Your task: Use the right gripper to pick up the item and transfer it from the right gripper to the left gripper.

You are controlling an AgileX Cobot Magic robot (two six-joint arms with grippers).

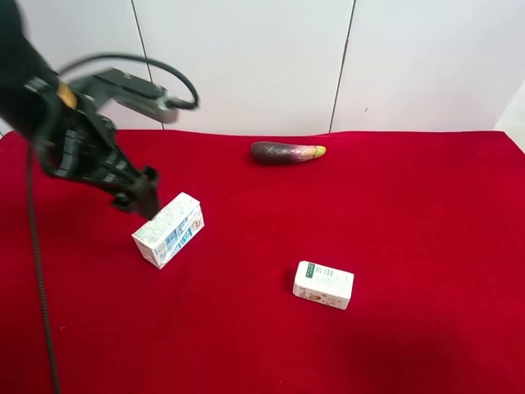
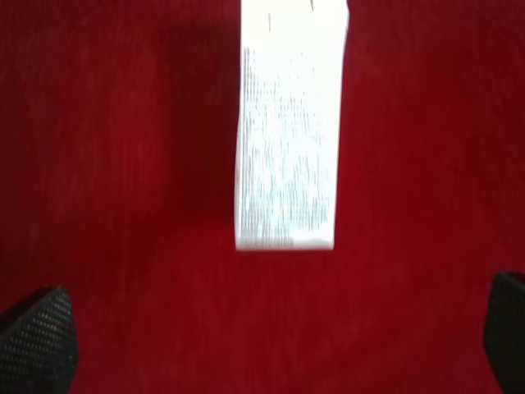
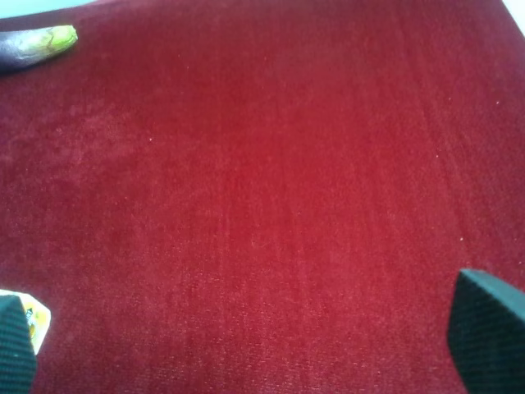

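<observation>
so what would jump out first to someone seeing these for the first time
Probably the bright red cloth covering the whole table, with the white and blue drink carton lying on its side near the exterior high view's left. Right over it hangs the left gripper, jaws wide apart and holding nothing. Further off, a purple eggplant lies near the back edge and a small white-green box sits toward the front.

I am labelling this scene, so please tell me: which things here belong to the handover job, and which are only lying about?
Belong to the job:
- drink carton, lying on the red cloth
- left gripper, open beside the carton
- right gripper, open over bare cloth

Only lying about:
- eggplant
- small white-green box
</observation>
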